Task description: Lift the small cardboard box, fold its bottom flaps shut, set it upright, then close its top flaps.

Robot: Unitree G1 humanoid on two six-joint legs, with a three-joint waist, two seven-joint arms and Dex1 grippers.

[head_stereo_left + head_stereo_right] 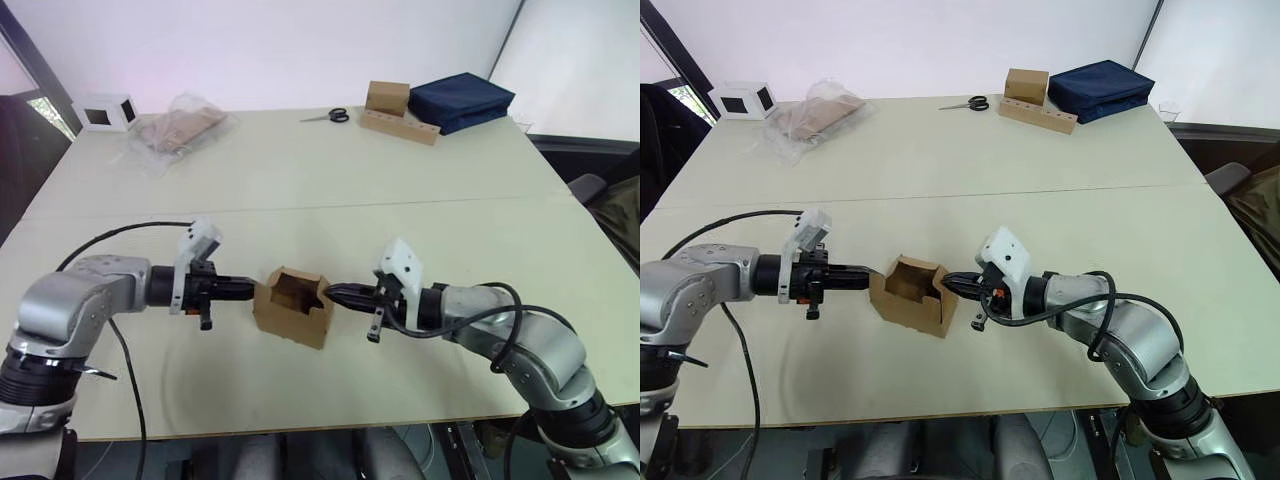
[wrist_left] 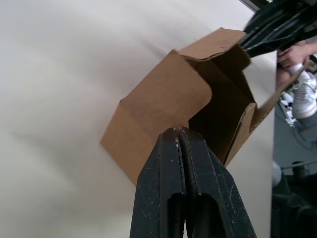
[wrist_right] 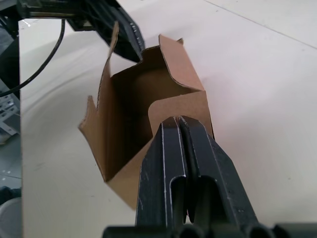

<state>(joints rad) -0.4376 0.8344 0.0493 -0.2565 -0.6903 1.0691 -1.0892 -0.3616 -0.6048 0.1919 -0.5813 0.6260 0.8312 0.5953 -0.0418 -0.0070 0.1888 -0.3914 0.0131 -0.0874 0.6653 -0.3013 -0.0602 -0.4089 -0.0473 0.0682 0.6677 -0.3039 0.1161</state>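
Table: pale, wide, carried everything.
Small cardboard box: sat near the table's near edge, open end up, between both grippers.
Left gripper: fingers clenched together, tips against the box's left side.
Right gripper: fingers pressed closed, tips against the box's right side.

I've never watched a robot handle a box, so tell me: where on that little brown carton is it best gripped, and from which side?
Probably by its two short end walls, one gripper from each side. The small cardboard box stands open-topped on the table, with thin flaps sticking up. The left gripper and right gripper, both shut, already meet those ends; pressing inward there should steady it without crushing the flaps.
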